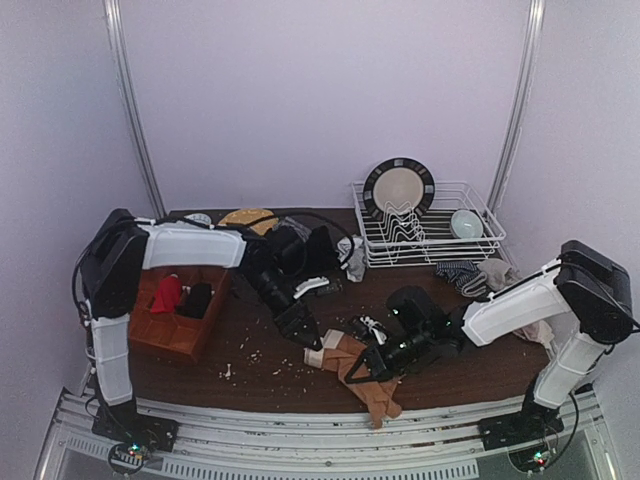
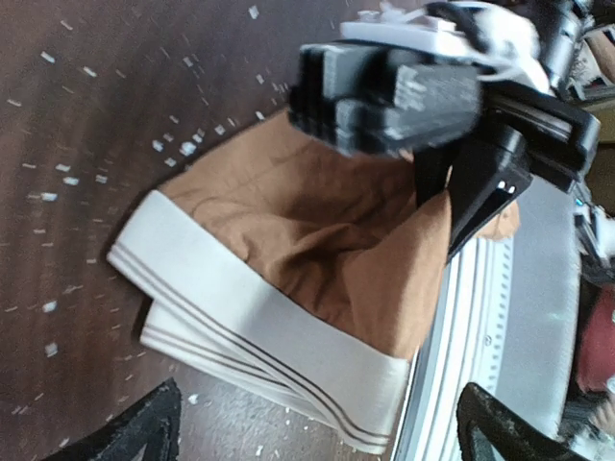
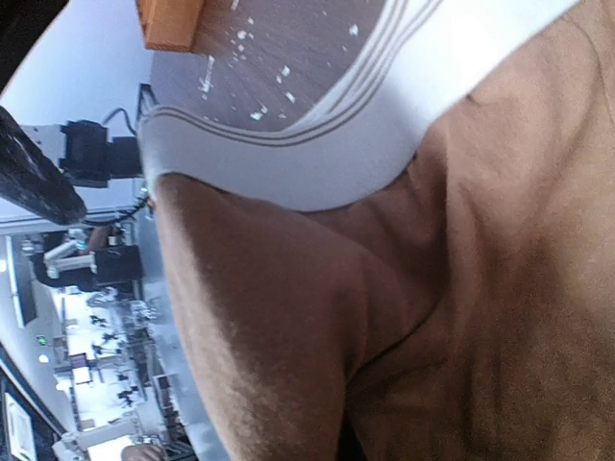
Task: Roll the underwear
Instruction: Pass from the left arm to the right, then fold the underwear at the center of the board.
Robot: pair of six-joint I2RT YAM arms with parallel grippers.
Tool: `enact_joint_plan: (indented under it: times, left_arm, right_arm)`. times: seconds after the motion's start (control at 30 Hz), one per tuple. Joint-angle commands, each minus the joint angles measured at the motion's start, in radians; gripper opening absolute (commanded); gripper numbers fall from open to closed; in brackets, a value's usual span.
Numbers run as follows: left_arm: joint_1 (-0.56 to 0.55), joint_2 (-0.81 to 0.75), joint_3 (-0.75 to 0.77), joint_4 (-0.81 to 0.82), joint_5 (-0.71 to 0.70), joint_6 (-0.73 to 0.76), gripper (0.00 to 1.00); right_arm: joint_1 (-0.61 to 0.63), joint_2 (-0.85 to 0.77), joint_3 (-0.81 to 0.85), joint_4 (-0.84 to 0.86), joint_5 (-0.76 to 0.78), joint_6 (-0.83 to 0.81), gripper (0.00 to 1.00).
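Fingers of the left gripper [image 2: 322, 423] stand wide apart with nothing between them, poised just over the white waistband [image 2: 259, 317] of the tan underwear [image 2: 327, 240]. Opposite it, the right gripper [image 1: 363, 367] is closed, pinching the tan cloth on the side away from the waistband; its own wrist view is filled with that cloth, pressed close.

The underwear lies between the two grippers on the dark surface [image 1: 450, 375], folded over itself with the waistband doubled. One end trails past the right gripper onto the metal rail [image 1: 300, 435] at the near edge.

White crumbs [image 1: 262, 352] are scattered on the surface to the left of the left gripper. Farther left sits a wooden box [image 1: 175, 335] holding a red cloth [image 1: 166, 292] and a black one [image 1: 197, 298]. Behind the left gripper lies a heap of black cloth [image 1: 318, 248].

Behind the right gripper, well apart from it, stands a wire rack [image 1: 440, 258] with an upright plate [image 1: 399, 190] and a bowl [image 1: 466, 223]. A striped sock [image 1: 455, 272] lies just in front of the rack.
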Motion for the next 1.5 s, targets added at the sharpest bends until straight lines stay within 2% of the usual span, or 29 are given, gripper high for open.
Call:
enact_joint_plan:
  times: [0.0, 0.23, 0.3, 0.37, 0.47, 0.67, 0.9, 0.93, 1.0, 1.07, 1.17, 1.3, 1.47]
  left_arm:
    - [0.006, -0.202, -0.109, 0.217, -0.163, -0.115, 0.98]
    - [0.006, -0.435, -0.375, 0.534, -0.441, -0.341, 0.98]
    - [0.005, -0.469, -0.429, 0.593, -0.505, -0.445, 0.98]
    - [0.000, -0.483, -0.461, 0.616, -0.535, -0.553, 0.98]
    - [-0.027, -0.485, -0.503, 0.646, -0.538, -0.682, 0.98]
    - [-0.095, -0.467, -0.547, 0.704, -0.548, -0.860, 0.98]
    - [-0.134, -0.416, -0.524, 0.744, -0.507, -0.955, 0.98]
    - [-0.135, -0.400, -0.511, 0.737, -0.507, -0.956, 0.94]
    - [-0.137, -0.364, -0.488, 0.749, -0.478, -0.958, 0.80]
    - [-0.143, -0.325, -0.453, 0.740, -0.458, -0.954, 0.61]
    - [-0.147, -0.278, -0.429, 0.754, -0.429, -0.959, 0.39]
    - [-0.148, -0.225, -0.383, 0.743, -0.394, -0.951, 0.26]
    - [-0.150, -0.163, -0.316, 0.721, -0.386, -0.937, 0.17]
  right_arm:
    - [-0.059, 0.008, -0.037, 0.302, -0.137, 0.160, 0.00]
    - [-0.079, 0.075, -0.059, 0.588, -0.167, 0.355, 0.00]
    - [-0.078, 0.128, -0.079, 0.743, -0.159, 0.432, 0.00]
    - [-0.079, 0.188, -0.096, 0.888, -0.146, 0.534, 0.00]
    - [-0.078, 0.278, -0.122, 1.012, -0.133, 0.580, 0.00]
    - [-0.079, 0.344, -0.141, 1.028, -0.111, 0.539, 0.00]
    - [-0.079, 0.301, -0.153, 0.853, -0.090, 0.416, 0.00]
    - [-0.078, 0.297, -0.153, 0.833, -0.089, 0.400, 0.00]
    - [-0.079, 0.294, -0.155, 0.817, -0.085, 0.383, 0.00]
    - [-0.079, 0.296, -0.158, 0.810, -0.085, 0.372, 0.00]
    - [-0.081, 0.302, -0.163, 0.813, -0.085, 0.366, 0.00]
    - [-0.082, 0.301, -0.165, 0.795, -0.085, 0.350, 0.00]
    - [-0.082, 0.269, -0.168, 0.710, -0.074, 0.298, 0.00]
